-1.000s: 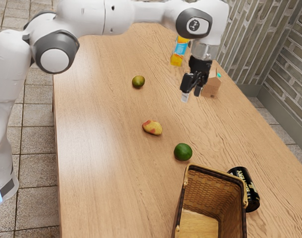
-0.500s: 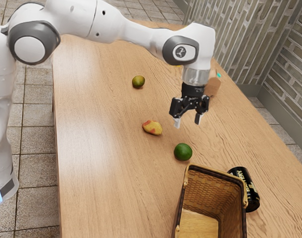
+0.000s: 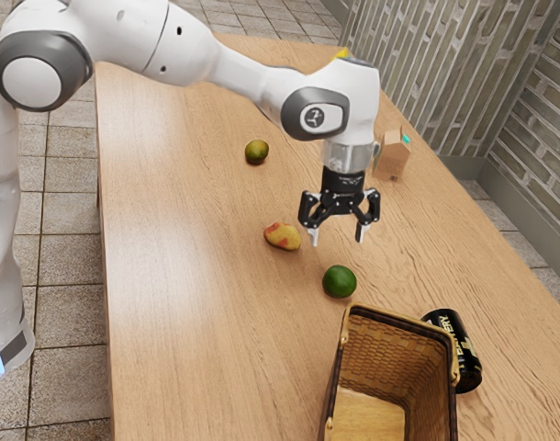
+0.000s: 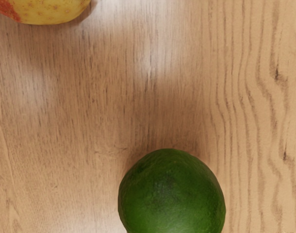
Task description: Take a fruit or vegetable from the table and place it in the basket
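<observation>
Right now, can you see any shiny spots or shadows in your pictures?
Exterior view: a pale, shiny glare lies on the table, toward the exterior view's left; wrist view: whitish shiny patches on the table, a soft, dim shadow by the green fruit, and a darker one tucked against the yellow-and-red fruit.

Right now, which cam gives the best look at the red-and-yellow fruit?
Exterior view: the red-and-yellow fruit is whole there, unblocked by the hand. The wrist view is closer but crops it at the frame edge: speckled yellow skin, some red.
</observation>
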Controlling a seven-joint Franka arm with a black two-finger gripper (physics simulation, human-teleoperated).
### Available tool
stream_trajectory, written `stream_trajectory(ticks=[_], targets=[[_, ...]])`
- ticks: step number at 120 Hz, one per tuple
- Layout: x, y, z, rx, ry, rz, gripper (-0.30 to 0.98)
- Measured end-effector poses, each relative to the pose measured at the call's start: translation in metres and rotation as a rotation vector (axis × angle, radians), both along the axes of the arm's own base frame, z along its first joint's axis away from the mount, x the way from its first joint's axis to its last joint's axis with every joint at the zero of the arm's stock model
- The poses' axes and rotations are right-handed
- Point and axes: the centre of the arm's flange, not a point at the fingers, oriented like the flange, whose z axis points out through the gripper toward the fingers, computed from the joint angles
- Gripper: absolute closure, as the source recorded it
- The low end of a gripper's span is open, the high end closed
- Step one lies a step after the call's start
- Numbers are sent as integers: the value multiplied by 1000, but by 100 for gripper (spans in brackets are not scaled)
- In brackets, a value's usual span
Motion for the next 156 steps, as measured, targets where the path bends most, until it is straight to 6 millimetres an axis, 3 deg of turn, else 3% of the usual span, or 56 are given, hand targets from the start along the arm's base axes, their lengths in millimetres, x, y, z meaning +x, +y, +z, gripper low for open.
stream_trajectory(ticks=[31, 59, 87, 109, 156], targets=[[1, -26, -21, 3, -5, -152, 1], [-1, -22, -22, -2, -29, -206, 1], [3, -4, -28, 3, -36, -224, 1], [8, -14, -42, 7, -26, -273, 1], [15, -16, -63, 8, -24, -309, 1]])
